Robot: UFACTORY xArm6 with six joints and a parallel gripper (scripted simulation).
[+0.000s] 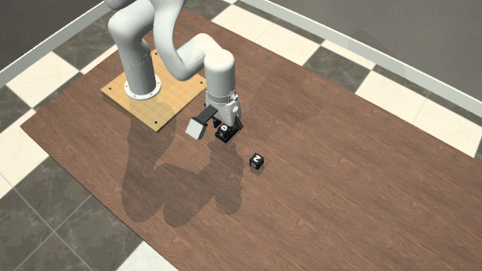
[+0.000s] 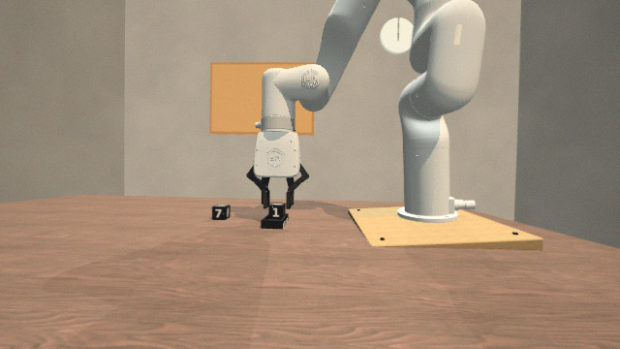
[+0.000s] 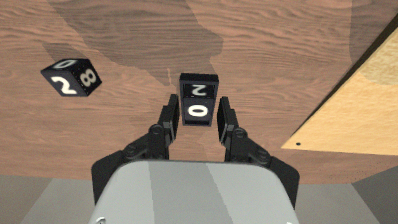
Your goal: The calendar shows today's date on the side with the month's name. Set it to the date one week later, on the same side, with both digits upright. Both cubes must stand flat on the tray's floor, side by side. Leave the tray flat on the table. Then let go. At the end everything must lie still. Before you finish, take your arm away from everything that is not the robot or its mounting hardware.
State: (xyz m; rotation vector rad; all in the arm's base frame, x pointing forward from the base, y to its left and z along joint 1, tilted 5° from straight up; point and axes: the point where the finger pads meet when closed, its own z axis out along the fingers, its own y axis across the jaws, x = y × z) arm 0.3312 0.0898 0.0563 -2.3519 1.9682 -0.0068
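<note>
Nearest the exterior camera spreads the brown wood-grained surface (image 1: 301, 188) (image 2: 310, 291) (image 3: 100, 25), with the pale wooden board (image 1: 181, 90) (image 2: 436, 237) (image 3: 360, 110) under the arm's base, thick, square-edged and dotted with dark bolt heads. The smooth, rounded white arm (image 1: 220, 75) (image 2: 426, 170) rises from this board, bends across at height, then turns down so its last link stands about upright over the tray (image 1: 226, 140) (image 2: 273, 224) (image 3: 199, 77). That tray is a low, black, oblong box with raised edges, lying flat on the surface. In it sits the tray cube (image 1: 224, 128) (image 2: 276, 211) (image 3: 198, 110), black with light digits: 0 on top, 1 towards the exterior camera. The gripper (image 1: 228, 123) (image 2: 277, 206) (image 3: 198, 105) points down here, its black fingers about half open, one to each side of the tray cube and apart from it; nothing is held. Farther back, outside the tray, the loose cube (image 1: 256, 161) (image 2: 220, 212) (image 3: 71, 79) rests on the surface, 2 upwards and 7 towards the exterior camera, with 0 and 8 also showing from the wrist. Behind everything, a flat orange panel (image 2: 234, 97) and a round white clock (image 2: 397, 36) hang on the mottled grey wall (image 2: 165, 97).
</note>
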